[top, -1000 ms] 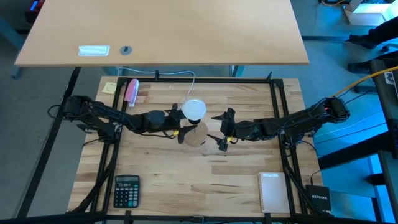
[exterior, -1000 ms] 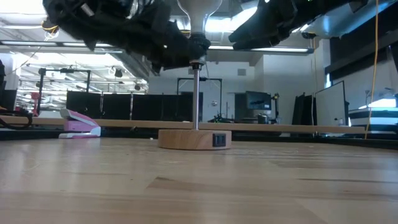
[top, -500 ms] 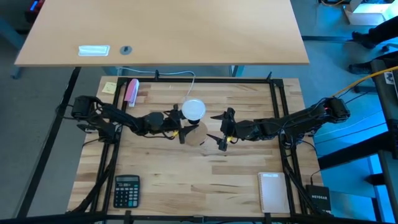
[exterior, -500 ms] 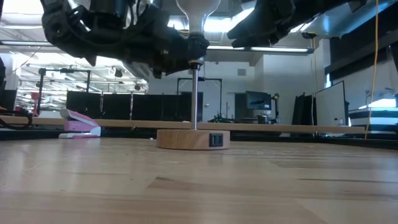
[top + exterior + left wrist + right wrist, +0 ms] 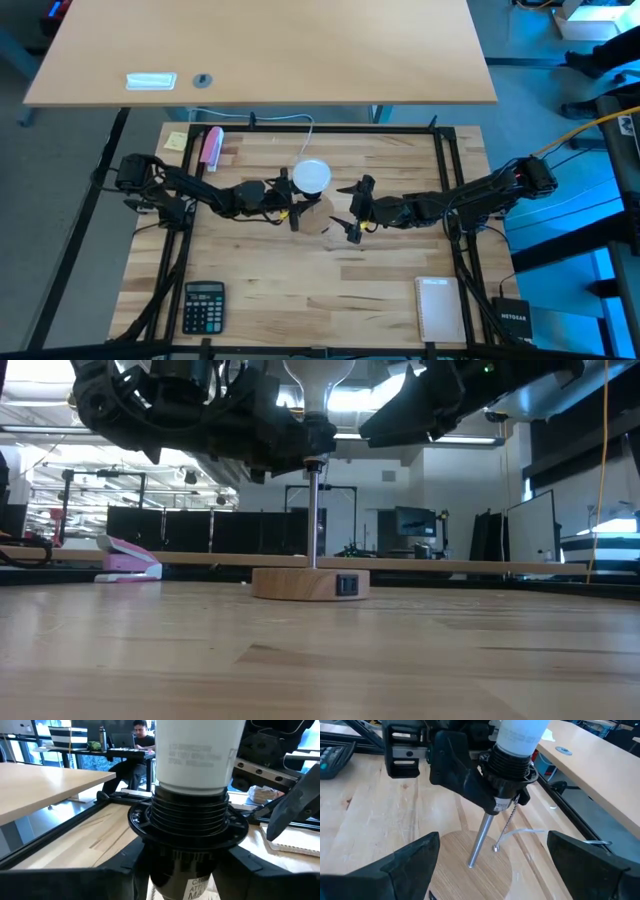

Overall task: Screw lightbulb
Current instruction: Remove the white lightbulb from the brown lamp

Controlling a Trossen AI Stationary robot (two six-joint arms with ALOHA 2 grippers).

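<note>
A small lamp stands mid-table: a round wooden base (image 5: 322, 218), a metal rod (image 5: 314, 515) and a black socket (image 5: 507, 767). The white lightbulb (image 5: 312, 177) sits upright in the socket, its threaded base (image 5: 187, 812) partly showing above the collar. My left gripper (image 5: 291, 200) reaches in level from the table's left and is shut on the socket. My right gripper (image 5: 355, 210) stands open just right of the lamp. Its fingers (image 5: 415, 865) are spread wide, tilted slightly down toward the rod and base, and touch nothing. My left gripper pinches the socket's black body (image 5: 180, 865) between its two fingers, below the threaded collar. It comes in level from the table's left; one finger (image 5: 462, 775) lies along the socket's near side. The lamp stands upright on its wooden base, bulb on top.
A calculator (image 5: 204, 306) lies near the front left and a notebook (image 5: 440, 308) at the front right. A pink stapler (image 5: 211, 147) and a yellow note (image 5: 177, 141) are at the far left. A pull chain (image 5: 506, 827) hangs from the socket. A person (image 5: 142, 740) sits beyond the table.
My left wrist has turned a little at the socket. The lamp stays upright with the bulb in place.
</note>
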